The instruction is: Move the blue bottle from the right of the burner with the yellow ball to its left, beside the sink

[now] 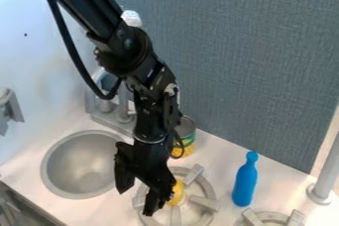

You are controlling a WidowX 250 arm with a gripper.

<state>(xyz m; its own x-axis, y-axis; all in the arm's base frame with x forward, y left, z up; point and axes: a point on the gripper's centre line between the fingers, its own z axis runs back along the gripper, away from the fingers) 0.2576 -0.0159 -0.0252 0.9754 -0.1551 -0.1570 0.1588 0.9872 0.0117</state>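
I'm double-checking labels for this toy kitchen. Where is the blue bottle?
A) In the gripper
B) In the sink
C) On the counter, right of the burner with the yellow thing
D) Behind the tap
C: the blue bottle is on the white counter, to the right of the burner where the yellow thing shows.

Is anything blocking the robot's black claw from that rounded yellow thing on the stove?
Nothing visible stands between the black two-finger gripper and the rounded yellow object on the round grey burner; they look right beside each other. The smooth blue bottle stands well apart.
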